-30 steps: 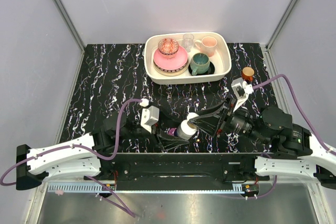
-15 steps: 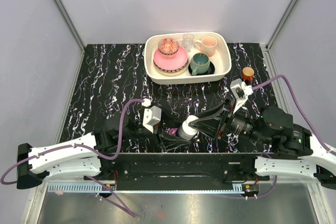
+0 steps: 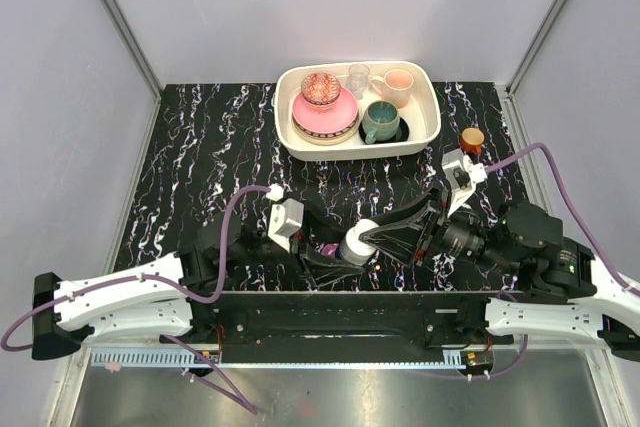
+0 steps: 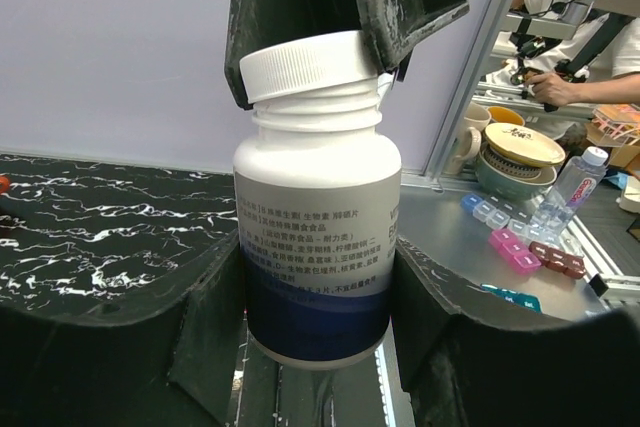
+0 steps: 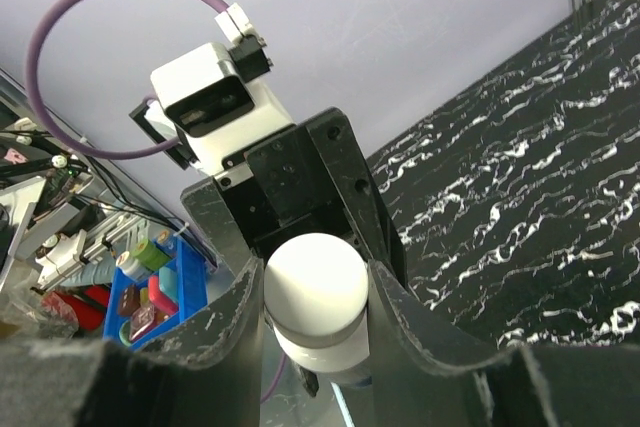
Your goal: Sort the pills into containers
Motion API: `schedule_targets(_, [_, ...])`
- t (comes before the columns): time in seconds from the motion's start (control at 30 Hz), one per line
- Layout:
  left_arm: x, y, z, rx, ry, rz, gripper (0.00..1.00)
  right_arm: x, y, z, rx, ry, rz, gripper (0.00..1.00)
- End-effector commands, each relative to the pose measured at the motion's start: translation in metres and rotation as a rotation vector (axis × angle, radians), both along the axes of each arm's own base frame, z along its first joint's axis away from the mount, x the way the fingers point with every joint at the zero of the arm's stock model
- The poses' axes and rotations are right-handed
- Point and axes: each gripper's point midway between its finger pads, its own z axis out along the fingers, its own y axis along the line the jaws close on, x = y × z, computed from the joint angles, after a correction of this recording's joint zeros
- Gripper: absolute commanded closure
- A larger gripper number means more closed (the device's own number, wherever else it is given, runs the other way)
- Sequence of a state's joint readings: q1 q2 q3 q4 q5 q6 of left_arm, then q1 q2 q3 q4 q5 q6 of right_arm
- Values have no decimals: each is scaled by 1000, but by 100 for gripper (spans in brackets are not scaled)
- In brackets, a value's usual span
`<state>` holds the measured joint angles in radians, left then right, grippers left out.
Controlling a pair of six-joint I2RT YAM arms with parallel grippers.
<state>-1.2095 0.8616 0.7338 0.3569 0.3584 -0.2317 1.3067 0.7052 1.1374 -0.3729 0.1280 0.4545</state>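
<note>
Left gripper [image 4: 315, 322] pinches the lower body of the white bottle [image 4: 315, 197], one finger on either side. The right gripper [image 5: 315, 292] is clamped on the cap [image 4: 305, 62] from the other end. In the left wrist view the cap sits cocked with bare thread showing beneath it, but I cannot tell whether it is engaged with that thread at all.

No pills are in view, and I take them to be inside the bottle. The pill box [image 3: 326, 248] shows only as a sliver of purple on the table [image 3: 200, 167], just beside the left fingers and partly hidden by them.

From above, the bottle seems to lean toward the right arm. If the cap comes free with a jerk, pills could spill onto the table rather than into the box. A twist could also spin the bottle in the left grip, and either arm dropping lower could knock the box.
</note>
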Motion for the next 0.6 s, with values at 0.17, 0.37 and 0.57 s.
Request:
schedule_targets(0.17, [7,1,59,-205,27,28,100,-18,7,-16,-68,-55,123,100])
schedule_targets(0.37, [5,-2,60,-207,40,8,100,-24,12,-25,-109,-61,167,100])
schedule_targets(0.57, [2,0,62,-207,43,-1,100,-29,10,-33,-143,-69,194,99])
